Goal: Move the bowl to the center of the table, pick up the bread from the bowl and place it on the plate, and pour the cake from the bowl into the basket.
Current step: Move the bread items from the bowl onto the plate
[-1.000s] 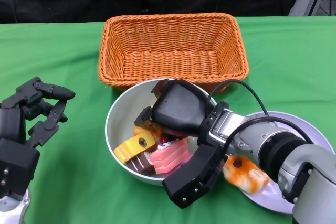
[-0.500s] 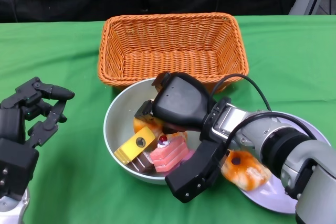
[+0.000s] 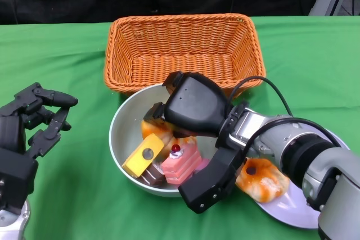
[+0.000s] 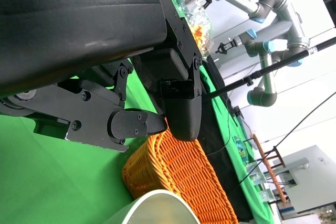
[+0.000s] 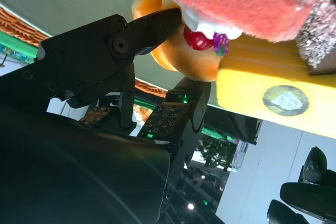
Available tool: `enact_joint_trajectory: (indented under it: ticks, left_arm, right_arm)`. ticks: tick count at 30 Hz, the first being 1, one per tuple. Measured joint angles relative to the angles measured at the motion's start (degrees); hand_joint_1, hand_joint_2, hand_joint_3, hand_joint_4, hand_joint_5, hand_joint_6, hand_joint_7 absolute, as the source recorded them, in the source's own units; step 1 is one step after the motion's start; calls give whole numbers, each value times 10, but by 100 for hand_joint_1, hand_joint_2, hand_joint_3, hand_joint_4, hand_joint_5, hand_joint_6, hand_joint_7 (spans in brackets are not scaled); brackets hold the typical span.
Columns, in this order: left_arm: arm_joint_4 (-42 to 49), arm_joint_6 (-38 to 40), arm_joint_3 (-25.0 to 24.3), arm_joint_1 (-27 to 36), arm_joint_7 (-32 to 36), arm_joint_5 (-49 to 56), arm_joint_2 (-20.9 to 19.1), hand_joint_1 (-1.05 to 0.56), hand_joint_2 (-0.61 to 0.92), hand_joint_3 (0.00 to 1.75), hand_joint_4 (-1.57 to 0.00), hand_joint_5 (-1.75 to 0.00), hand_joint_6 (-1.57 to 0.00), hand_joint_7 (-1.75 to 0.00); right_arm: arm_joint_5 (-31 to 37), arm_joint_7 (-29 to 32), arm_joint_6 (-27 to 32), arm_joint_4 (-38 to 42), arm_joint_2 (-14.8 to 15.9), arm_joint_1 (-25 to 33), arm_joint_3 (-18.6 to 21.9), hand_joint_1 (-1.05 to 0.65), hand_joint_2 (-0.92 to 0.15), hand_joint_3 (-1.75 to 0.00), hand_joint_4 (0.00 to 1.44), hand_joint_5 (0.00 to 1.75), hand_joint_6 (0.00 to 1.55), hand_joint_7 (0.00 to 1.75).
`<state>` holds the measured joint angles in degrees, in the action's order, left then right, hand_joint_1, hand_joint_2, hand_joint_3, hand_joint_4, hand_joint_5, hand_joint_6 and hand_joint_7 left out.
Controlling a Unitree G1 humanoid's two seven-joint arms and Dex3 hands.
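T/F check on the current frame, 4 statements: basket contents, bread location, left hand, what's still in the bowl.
1. The basket holds cake pieces. False: it holds nothing.
2. A piece of bread lies on the plate. True.
3. The left hand holds the bowl. False: it holds nothing and is apart from the bowl.
4. The pink cake and the yellow cake are in the bowl. True.

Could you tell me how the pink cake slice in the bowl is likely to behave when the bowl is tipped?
The pink cake slice looks spongy and light, so it would probably slide out readily. It leans against the chocolate cake, so both may tumble together. Its cherry sits proud and might catch.
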<state>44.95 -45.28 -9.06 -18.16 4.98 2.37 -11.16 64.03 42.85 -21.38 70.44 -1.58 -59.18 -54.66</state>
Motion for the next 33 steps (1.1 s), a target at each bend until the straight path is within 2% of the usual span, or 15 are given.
enact_joint_trajectory:
  ticks: [6,16,30,33]
  left_arm:
    - [0,0,0,0,0,1,-1,-14,92,37,-80,-136,-81,-94]
    - [2,5,0,0,0,1,-5,-16,92,38,-81,-134,-83,-92]
    - [9,6,0,0,0,0,-7,-15,92,37,-79,-132,-82,-93]
    - [11,6,0,-1,0,-1,-7,-15,92,37,-80,-132,-82,-93]
  right_arm:
    - [5,5,0,-9,6,-3,0,-40,-80,0,73,116,120,0]
    - [5,14,-2,-12,11,-7,2,-39,-80,0,77,97,120,0]
    - [4,16,0,-19,18,-14,13,-43,-80,0,79,90,119,0]
    - [2,16,0,-19,18,-14,21,-41,-80,0,83,81,120,0]
